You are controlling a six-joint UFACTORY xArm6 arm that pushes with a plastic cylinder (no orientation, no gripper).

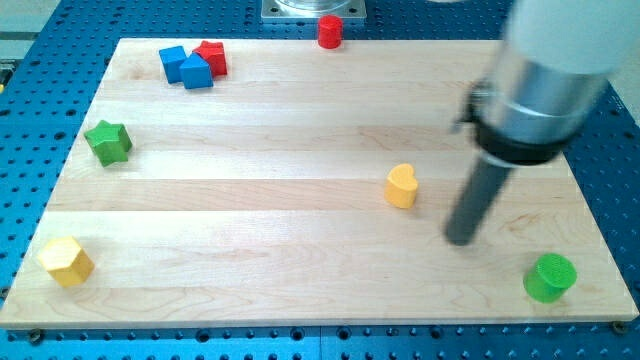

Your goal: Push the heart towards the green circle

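Green circle (550, 277) near right, our target. My tip (459, 238) between it and yellow heart (401, 186), touching neither; no gripper fitted, nothing grasped. We judge tip on wrong side for pushing: must round heart's far left.

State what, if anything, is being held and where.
Nothing is held. My tip moves over the board, apart from the yellow heart at its left.

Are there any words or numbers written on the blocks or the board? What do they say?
None: no words, numbers or signs can be read anywhere.
The yellow heart, green circle and wooden board are plain.
My tip, between heart and circle, bears no mark either.
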